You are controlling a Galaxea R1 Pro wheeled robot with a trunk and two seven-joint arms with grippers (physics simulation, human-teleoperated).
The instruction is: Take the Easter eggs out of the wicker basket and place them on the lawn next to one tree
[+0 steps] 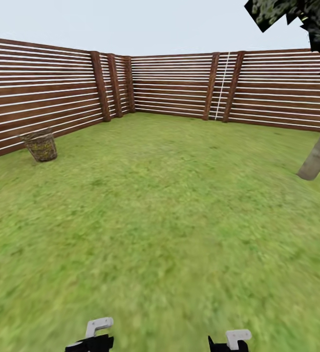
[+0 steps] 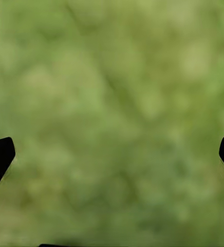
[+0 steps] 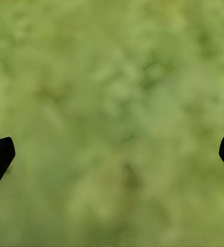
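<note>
The wicker basket (image 1: 41,145) stands far off at the left on the lawn (image 1: 160,220), close to the slatted fence; whatever lies inside it is too small to make out, so the Easter eggs are hidden. A tree (image 1: 318,154) with a slanted grey-beige trunk rises at the right edge, its dark leaves at the upper right corner. Both arms hang low at the head view's bottom edge. My left gripper (image 2: 112,154) is open over blurred grass, and so is my right gripper (image 3: 112,154); nothing sits between either pair of fingers.
A brown horizontal-slat fence (image 1: 179,85) rings the grass on the left, far and right sides, with thick posts at its corners. Wide open grass stretches between me, the basket and the tree.
</note>
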